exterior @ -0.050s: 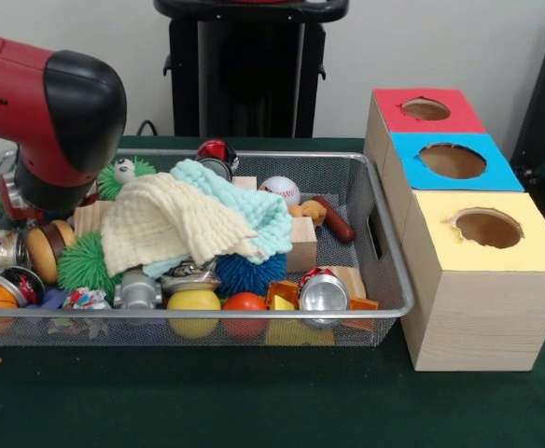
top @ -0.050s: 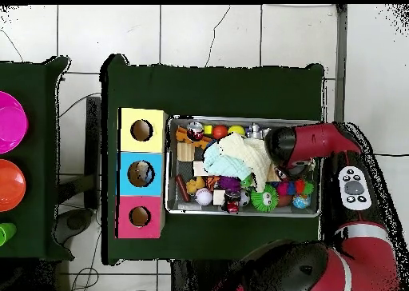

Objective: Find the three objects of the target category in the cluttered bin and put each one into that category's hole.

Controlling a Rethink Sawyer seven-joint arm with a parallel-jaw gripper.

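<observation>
A wire mesh bin holds a heap of clutter. A cream cloth and a light blue cloth lie on top. Around them are green spiky balls, a blue spiky ball, a baseball, a yellow ball, crushed cans and wooden blocks. Right of the bin stand a red box, a blue box and a yellow box, each with a round hole. My arm hangs over the bin's left end, and my gripper is mostly hidden beneath it. From above, the arm covers the bin's right part.
The bin and boxes rest on a dark green cloth. In the overhead view something sits inside the blue box's hole. A pink disc and an orange disc lie on a separate table at the left.
</observation>
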